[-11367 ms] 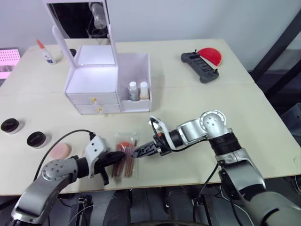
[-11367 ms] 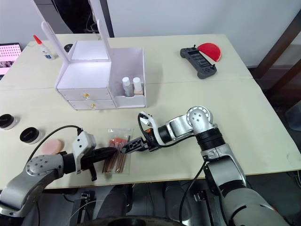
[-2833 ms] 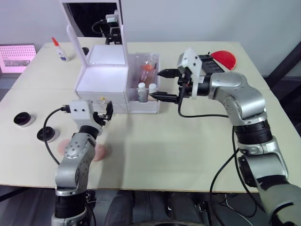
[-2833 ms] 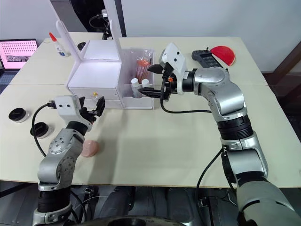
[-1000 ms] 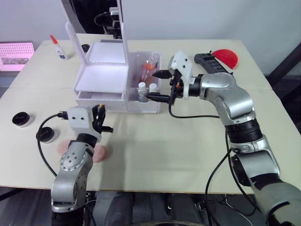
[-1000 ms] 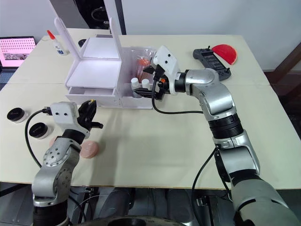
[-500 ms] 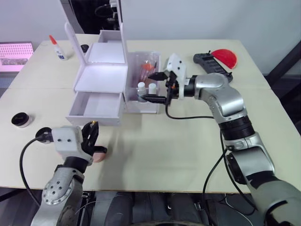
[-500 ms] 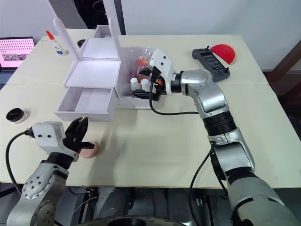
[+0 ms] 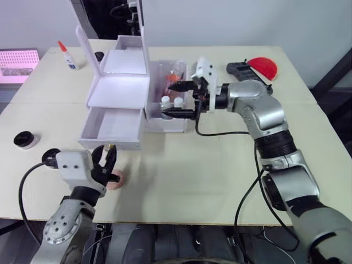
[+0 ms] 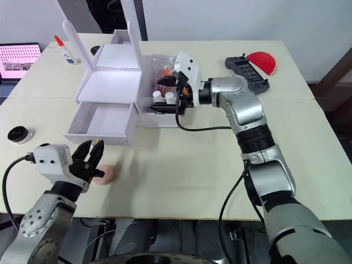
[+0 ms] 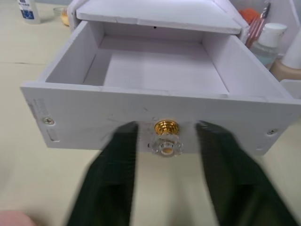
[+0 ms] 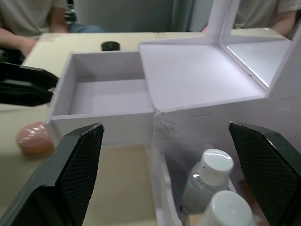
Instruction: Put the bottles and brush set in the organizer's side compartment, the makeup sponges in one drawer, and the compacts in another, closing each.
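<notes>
Nearest, the left gripper hangs spread beside the pink makeup sponge, likely to pick it up for the pulled-out white drawer. Beyond, the spread right gripper hovers over the white organizer's side compartment holding the bottles.

Head stereo pair looks down over table; left wrist view close on open drawer, right on bottles.
</notes>
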### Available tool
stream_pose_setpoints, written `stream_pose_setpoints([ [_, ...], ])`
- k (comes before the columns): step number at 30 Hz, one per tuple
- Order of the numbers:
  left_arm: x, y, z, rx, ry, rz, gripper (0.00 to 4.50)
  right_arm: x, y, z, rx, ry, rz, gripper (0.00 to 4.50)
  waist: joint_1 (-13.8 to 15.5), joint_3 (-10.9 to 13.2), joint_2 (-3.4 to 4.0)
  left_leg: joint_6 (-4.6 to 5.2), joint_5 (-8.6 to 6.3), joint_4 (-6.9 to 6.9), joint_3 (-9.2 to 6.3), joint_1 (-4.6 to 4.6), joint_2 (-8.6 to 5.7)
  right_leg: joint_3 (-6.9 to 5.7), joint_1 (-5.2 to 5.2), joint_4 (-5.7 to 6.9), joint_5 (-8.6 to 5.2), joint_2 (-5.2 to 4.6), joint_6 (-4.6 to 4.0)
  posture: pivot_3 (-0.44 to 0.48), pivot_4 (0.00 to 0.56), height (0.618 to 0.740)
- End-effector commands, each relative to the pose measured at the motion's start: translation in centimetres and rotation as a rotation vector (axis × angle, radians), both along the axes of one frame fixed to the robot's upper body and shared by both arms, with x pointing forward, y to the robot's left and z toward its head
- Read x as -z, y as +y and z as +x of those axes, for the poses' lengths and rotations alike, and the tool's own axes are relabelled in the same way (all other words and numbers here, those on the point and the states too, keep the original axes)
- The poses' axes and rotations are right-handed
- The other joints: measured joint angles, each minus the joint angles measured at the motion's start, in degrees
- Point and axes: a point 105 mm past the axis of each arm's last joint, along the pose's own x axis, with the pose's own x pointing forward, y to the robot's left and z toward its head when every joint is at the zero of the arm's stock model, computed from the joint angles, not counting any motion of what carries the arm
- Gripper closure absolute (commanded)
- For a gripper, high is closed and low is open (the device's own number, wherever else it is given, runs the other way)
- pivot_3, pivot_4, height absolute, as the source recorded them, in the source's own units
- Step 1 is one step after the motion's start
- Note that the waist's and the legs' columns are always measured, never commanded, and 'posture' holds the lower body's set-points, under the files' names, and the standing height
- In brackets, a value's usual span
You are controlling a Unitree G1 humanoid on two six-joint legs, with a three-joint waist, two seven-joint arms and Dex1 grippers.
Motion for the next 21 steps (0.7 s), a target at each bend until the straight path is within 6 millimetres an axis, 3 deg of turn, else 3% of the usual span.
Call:
stream_pose_setpoints([
  [1, -1.4, 0.2, -1.1, 0.039, -0.038, 0.068, 0.77, -2.9, -0.9, -1.2, -0.086, -0.044, 0.039, 0.0, 0.0, 0.0, 0.0, 0.0, 0.0, 0.0, 0.0, 0.0, 0.0, 0.0, 0.0, 0.0, 0.0, 0.0, 0.0, 0.0, 0.15, 0.74],
  [2, -1.3, 0.4, -1.3, 0.06, -0.026, 0.106, 0.18, -3.0, -1.1, -1.6, -0.108, -0.037, 0.035, 0.0, 0.0, 0.0, 0.0, 0.0, 0.0, 0.0, 0.0, 0.01, 0.0, 0.0, 0.01, 0.0, 0.0, 0.0, -0.01, 0.0, 0.15, 0.74],
  [3, -1.5, 0.8, -1.6, 0.065, -0.03, 0.1, 0.03, -3.1, -1.3, -1.8, -0.13, -0.031, 0.032, 0.0, 0.0, 0.0, 0.0, 0.0, 0.0, 0.0, 0.0, 0.01, 0.0, 0.0, 0.0, 0.02, 0.0, 0.0, -0.01, 0.0, 0.15, 0.74],
  [8, -2.4, 2.4, -4.2, 0.213, -0.003, 0.154, 0.03, -4.0, -3.1, -2.5, -0.213, -0.007, 0.001, 0.0, -0.2, 0.0, 0.02, -0.01, -0.01, -0.01, 0.05, -0.02, 0.01, 0.01, -0.07, -0.02, -0.01, -0.03, -0.02, 0.0, 0.15, 0.74],
  [12, -3.5, 4.9, -6.0, 0.307, 0.054, 0.192, 0.03, -4.6, -4.9, -2.2, -0.206, 0.002, -0.002, 0.0, -0.1, 0.0, 0.02, -0.02, -0.02, -0.03, 0.14, -0.08, 0.02, 0.01, -0.21, -0.03, -0.01, -0.09, -0.05, 0.0, 0.15, 0.74],
  [17, -5.5, 11.6, -7.2, 0.204, 0.092, 0.3, 0.03, -4.4, -7.8, -0.8, -0.092, -0.02, -0.003, 0.0, -0.1, 0.0, 0.04, -0.04, -0.03, 0.01, 0.29, -0.2, 0.03, 0.02, -0.4, -0.07, 0.02, -0.16, -0.1, 0.0, 0.15, 0.74],
  [19, -5.7, 13.2, -7.7, 0.189, 0.119, 0.323, 0.03, -4.3, -9.1, -0.1, -0.031, -0.016, 0.007, 0.0, -0.3, 0.0, 0.03, -0.05, -0.04, 0.0, 0.42, -0.23, 0.03, 0.05, -0.45, -0.08, 0.05, -0.21, -0.16, 0.0, 0.15, 0.74],
  [21, -5.7, 15.6, -8.1, 0.142, 0.143, 0.346, 0.03, -3.2, -11.5, 0.7, 0.072, -0.005, -0.004, 0.0, -0.3, 0.0, 0.02, -0.18, -0.11, -0.01, 0.53, -0.24, 0.03, 0.18, -0.51, -0.09, 0.05, -0.21, -0.16, 0.0, 0.15, 0.74],
])
